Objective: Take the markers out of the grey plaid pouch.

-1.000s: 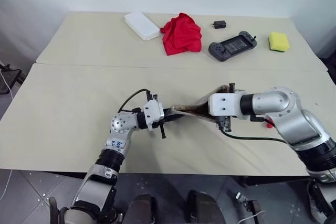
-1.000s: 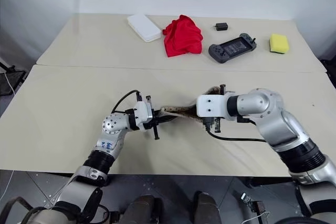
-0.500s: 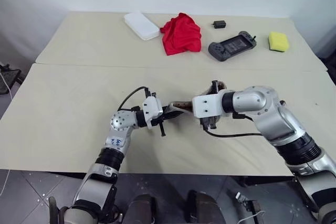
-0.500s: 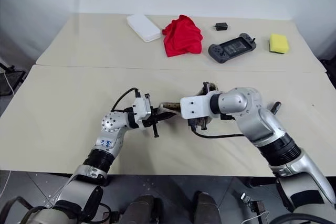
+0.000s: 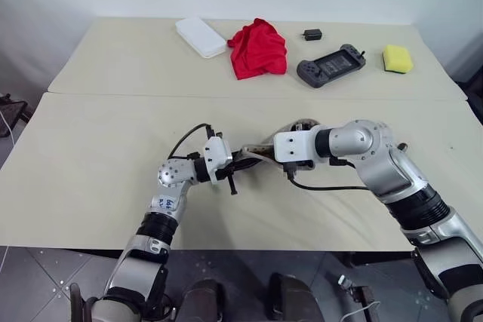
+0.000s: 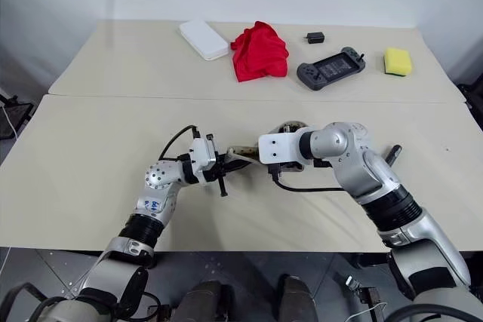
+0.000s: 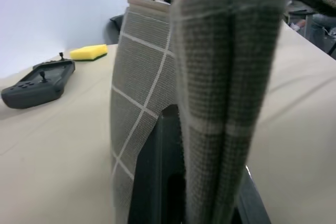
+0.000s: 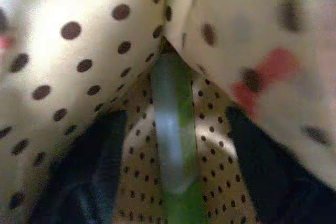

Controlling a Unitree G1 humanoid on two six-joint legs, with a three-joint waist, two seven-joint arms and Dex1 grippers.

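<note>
In the middle of the head views we see the grey plaid pouch [image 5: 255,157] held off the near table [image 5: 90,179], strung between the two arms. The left gripper [image 5: 235,165] is clenched on its end; the left wrist view shows what the head views cannot, the plaid cloth pinched tight between the black fingers [image 7: 157,182], white grid lines running up it. The right gripper [image 8: 173,129] is pushed into the pouch's other end, hidden by cloth from above. Its wrist view looks inside: cream lining with brown dots, a green marker [image 8: 172,145] lying along the fold, and the two dark fingers [image 8: 89,177] spread to either side of it, not touching it. Along the top of the head views lie a white box [image 5: 200,36], a red cloth [image 5: 258,47], a game controller [image 5: 327,66] and a yellow sponge [image 5: 397,58].
</note>
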